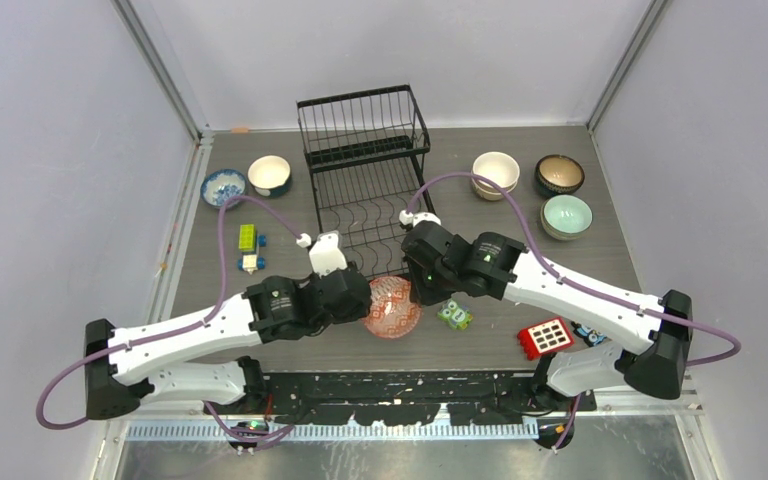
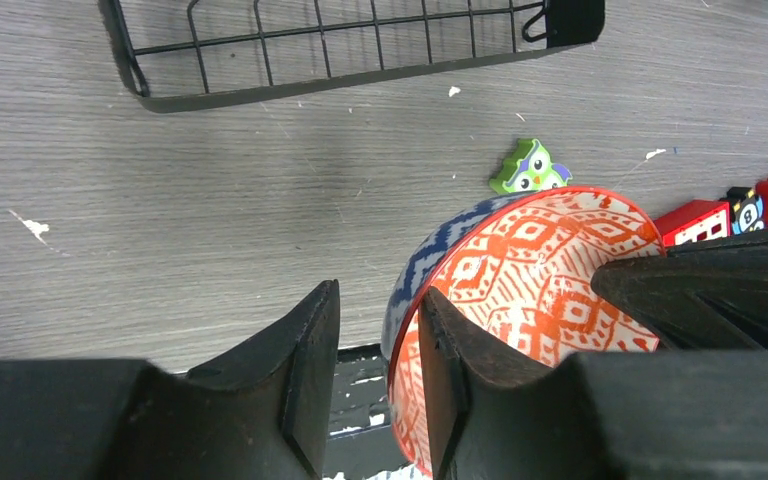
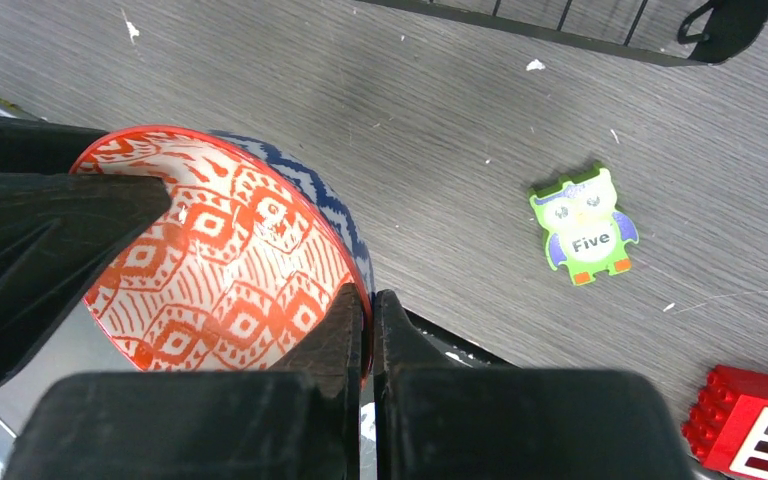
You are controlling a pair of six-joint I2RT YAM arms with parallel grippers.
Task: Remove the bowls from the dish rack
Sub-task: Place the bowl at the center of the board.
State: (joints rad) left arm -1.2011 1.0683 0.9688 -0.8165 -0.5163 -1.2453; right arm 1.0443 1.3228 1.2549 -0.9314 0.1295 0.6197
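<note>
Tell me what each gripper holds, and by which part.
The right gripper pinches the red-patterned bowl by its rim, one finger inside and one outside. The left gripper straddles the rim on the other side, fingers apart, not clamping it.

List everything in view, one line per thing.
dish rack: one, black wire, back centre.
red-patterned bowl: one, orange-red inside, blue outside, front centre.
blue-patterned bowl: one, white and blue, back left.
cream bowl: one, dark outside, left of rack.
stacked cream bowls: seemingly two, right of rack.
brown bowl: one, dark, back right.
mint bowl: one, pale green, in front of brown bowl.
owl block: one, green, right of red-patterned bowl.
red block: one, front right.
small blocks: about three, yellow-green and blue, left side.
left gripper: black, open, straddling red-patterned bowl's rim.
right gripper: black, shut on that rim.
</note>
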